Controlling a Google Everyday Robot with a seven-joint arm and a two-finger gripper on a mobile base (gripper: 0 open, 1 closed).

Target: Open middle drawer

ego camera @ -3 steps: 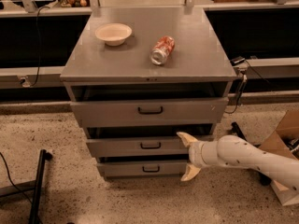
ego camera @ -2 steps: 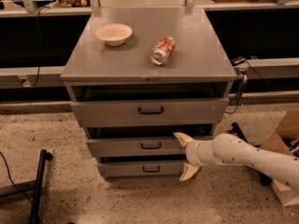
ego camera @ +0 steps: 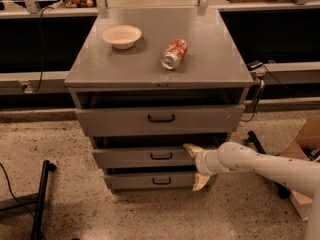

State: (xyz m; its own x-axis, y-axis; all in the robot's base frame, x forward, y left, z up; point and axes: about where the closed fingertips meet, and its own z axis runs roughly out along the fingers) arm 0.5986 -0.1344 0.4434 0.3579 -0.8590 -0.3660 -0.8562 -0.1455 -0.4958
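Note:
The grey cabinet (ego camera: pixel 160 64) has three drawers stacked in its front. The middle drawer (ego camera: pixel 135 158) has a medium-height flat front with a small black bar handle (ego camera: pixel 161 156) at its centre, and a dark gap shows above it. My gripper (ego camera: pixel 196 166) comes in from the right on a white arm (ego camera: pixel 260 166) and is open. Its fingers stand one above the other at the right part of the drawer fronts. The upper fingertip (ego camera: pixel 191 149) is at the middle drawer's top edge, right of the handle. The lower fingertip (ego camera: pixel 200 182) lies over the bottom drawer (ego camera: pixel 145 181).
The top drawer (ego camera: pixel 125 120) has the tallest front and a larger handle. A cream bowl (ego camera: pixel 121 35) and a red can (ego camera: pixel 174 53) lying on its side rest on the cabinet top. A cardboard box (ego camera: pixel 306 149) is at the right and a black stand leg (ego camera: pixel 41 194) at the left.
My gripper has shifted a little to the left along the drawer fronts, toward the middle drawer's handle. The drawers have not visibly moved.

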